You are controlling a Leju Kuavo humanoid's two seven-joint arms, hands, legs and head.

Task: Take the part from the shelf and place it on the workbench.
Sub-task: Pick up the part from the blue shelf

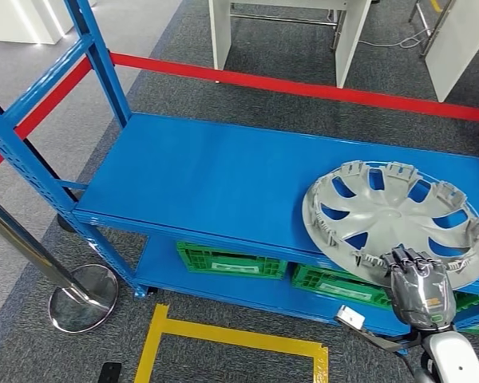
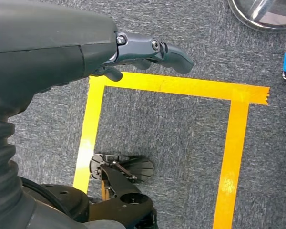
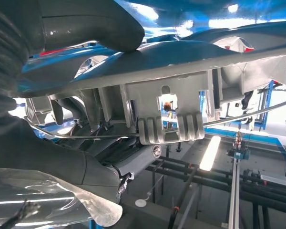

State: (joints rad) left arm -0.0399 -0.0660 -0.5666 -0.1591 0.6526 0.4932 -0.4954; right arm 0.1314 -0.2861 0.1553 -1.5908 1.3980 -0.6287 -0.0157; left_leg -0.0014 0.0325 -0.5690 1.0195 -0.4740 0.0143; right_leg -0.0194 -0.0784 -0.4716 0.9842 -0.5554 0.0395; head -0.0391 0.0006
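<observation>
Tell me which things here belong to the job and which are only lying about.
Belong to the job:
- silver wheel cover
- blue shelf
- right hand, gripping the cover's near rim

Only lying about:
- green crates
- red barrier tape
- stanchion base
- yellow floor tape

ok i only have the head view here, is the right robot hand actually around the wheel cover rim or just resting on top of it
observer: around it. the right wrist view has the right robot hand with its thumb on one face of the wheel cover and its fingers on the other face.
operator: and the left one
observer: the left robot hand hangs over grey carpet and yellow floor tape, holding nothing.
</observation>
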